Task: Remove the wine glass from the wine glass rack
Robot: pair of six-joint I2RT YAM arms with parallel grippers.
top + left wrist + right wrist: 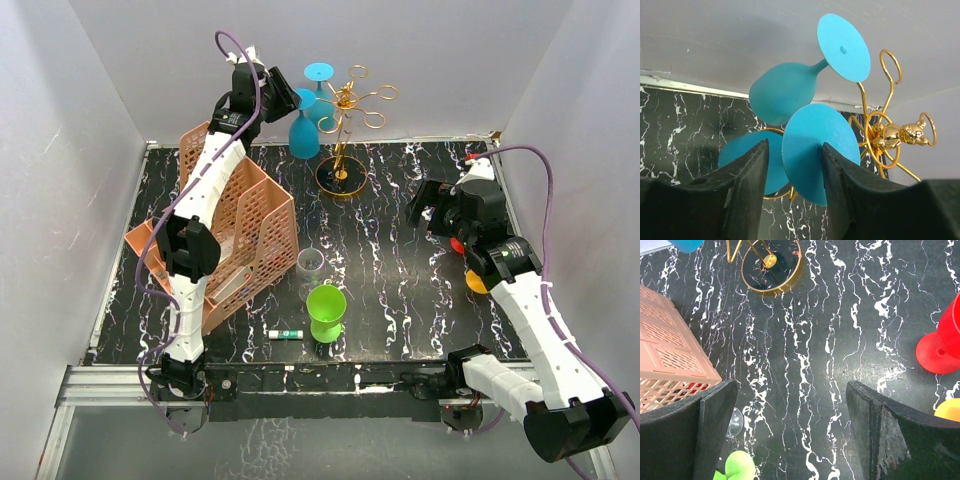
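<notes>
The gold wire wine glass rack [347,120] stands at the back of the table on its ring base [747,277]. Two blue wine glasses hang on it. One [785,92] has its round foot pointing up and away. The other [304,132] hangs bowl down, and its foot disc [807,150] sits between the fingers of my left gripper [795,165]. Those jaws are open around the foot: the right finger touches its edge, the left finger stands a little apart. My right gripper [790,390] is open and empty above the table, right of the middle [428,214].
A pink mesh file organizer [240,235] stands under my left arm. A clear cup [311,264], a green goblet [326,312] and a marker [285,333] lie near the front. A red glass [940,347] and a yellow object [950,410] sit by my right gripper.
</notes>
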